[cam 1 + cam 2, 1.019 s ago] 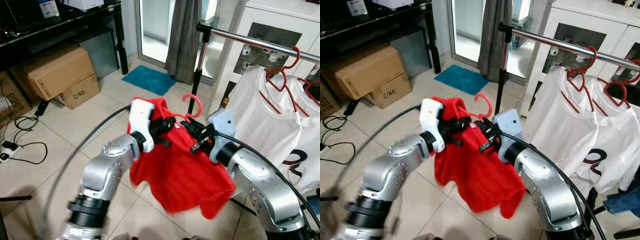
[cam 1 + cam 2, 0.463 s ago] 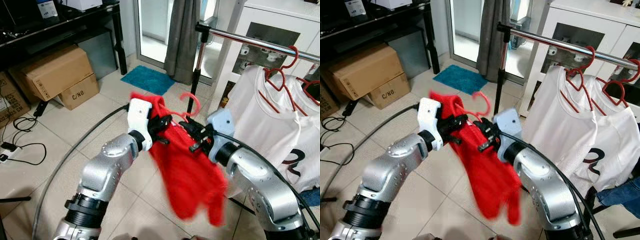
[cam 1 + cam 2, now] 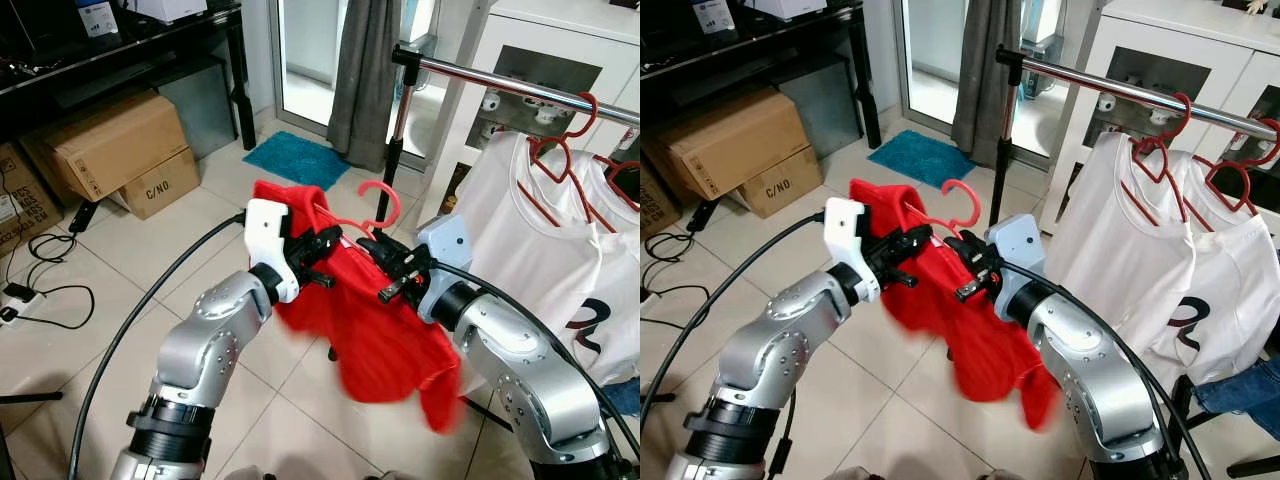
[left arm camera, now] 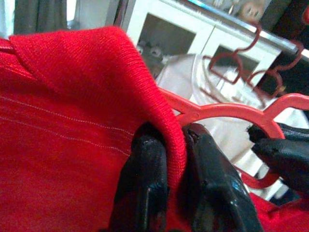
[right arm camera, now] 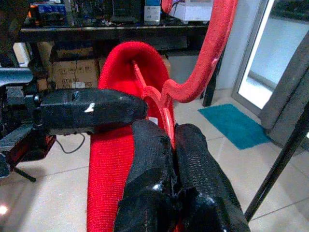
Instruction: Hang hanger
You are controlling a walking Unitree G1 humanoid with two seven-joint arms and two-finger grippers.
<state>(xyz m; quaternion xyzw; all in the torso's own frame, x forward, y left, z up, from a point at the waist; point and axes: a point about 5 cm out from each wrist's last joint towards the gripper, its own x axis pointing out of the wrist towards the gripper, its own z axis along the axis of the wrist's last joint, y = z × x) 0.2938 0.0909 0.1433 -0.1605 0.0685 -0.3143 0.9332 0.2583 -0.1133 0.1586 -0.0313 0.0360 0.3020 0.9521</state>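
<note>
A red hanger [image 3: 385,200] carrying a red shirt [image 3: 385,335] is held between both arms, low and to the left of the silver clothes rail [image 3: 500,83]. My left gripper [image 3: 322,248] is shut on the shirt's collar fold over the hanger's shoulder [image 4: 171,140]. Just below the hook, my right gripper [image 3: 388,270] is shut on the hanger's neck [image 5: 170,133]. The hook [image 3: 962,197] points up, clear of the rail. The shirt's lower edge is blurred.
White shirts [image 3: 545,235] hang on red hangers [image 3: 560,150] at the rail's right. The rail's black post [image 3: 395,150] stands just behind the hook. Cardboard boxes [image 3: 120,145], a black shelf [image 3: 130,45], a teal mat [image 3: 300,158], a grey curtain [image 3: 365,70] and floor cables [image 3: 50,265] lie left and behind.
The red shirt has swung, narrowing and then spreading out again. My left gripper has shifted slightly left and the hanger sits a little higher. Both grips hold.
</note>
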